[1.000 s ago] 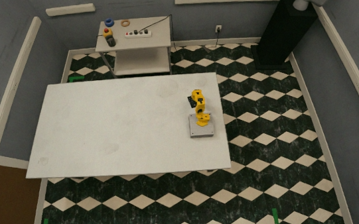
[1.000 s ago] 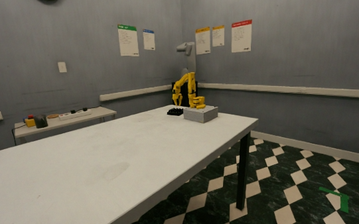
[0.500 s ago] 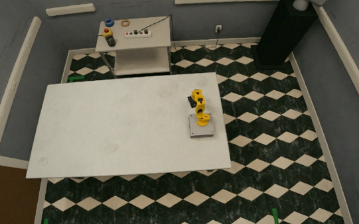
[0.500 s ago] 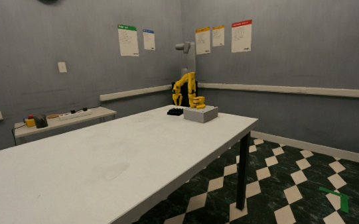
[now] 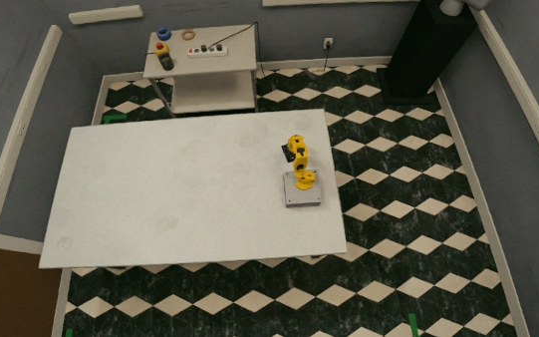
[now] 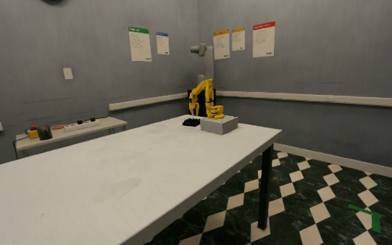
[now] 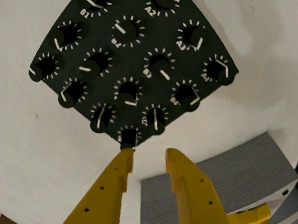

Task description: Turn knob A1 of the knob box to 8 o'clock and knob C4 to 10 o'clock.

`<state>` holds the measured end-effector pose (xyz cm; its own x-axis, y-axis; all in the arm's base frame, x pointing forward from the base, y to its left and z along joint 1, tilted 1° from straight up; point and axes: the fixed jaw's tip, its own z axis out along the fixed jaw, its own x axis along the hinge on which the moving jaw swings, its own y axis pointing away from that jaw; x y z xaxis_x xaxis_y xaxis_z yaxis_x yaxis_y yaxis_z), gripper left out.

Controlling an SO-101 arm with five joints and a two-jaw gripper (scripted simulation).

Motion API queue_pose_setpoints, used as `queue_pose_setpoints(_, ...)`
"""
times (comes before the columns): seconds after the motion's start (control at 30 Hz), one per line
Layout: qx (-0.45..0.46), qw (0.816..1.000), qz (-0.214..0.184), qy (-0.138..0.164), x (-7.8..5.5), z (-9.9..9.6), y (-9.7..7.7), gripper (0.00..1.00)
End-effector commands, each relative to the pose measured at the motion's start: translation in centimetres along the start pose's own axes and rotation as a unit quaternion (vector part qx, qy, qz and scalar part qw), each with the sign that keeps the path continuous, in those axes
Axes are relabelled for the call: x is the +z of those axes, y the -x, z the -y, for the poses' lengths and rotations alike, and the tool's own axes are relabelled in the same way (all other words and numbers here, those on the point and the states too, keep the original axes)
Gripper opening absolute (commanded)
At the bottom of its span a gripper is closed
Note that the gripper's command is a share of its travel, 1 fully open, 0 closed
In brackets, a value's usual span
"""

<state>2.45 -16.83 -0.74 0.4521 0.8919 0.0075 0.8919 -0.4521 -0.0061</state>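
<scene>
On the near part of the white tabletop (image 6: 130, 174) you see nothing of the task; all of it is at the far right end. There the yellow arm stands on its grey base plate (image 6: 228, 125), and the black knob box (image 6: 191, 122) lies on the tabletop just beside the base plate, on its left.

The gripper (image 7: 148, 157) hangs above the box, pointing down. Its jaws are open with a clear gap, and nothing is between them. In the wrist view the tips hover just over the corner knob (image 7: 128, 136) nearest to the camera, but I cannot tell from here if this is A1 or C4, because the socket side is not visible.

The risks, as I judge them:
- The knobs stand very close together. If you come down a little off centre, one finger can push a neighbour knob and change its mark.
- The jaws may land on top of the knob and not around it.
- If you count the rows from the wrong side, you turn the wrong knob.
</scene>
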Motion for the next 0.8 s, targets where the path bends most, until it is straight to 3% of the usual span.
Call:
queue_pose_setpoints(0.0, 0.006, 1.000, 0.002, 0.002, -0.08, 0.25, -0.23, 0.10)
queue_pose_setpoints(0.77, 0.006, 1.000, 0.002, 0.002, 0.18, 0.44, -0.53, 0.10)
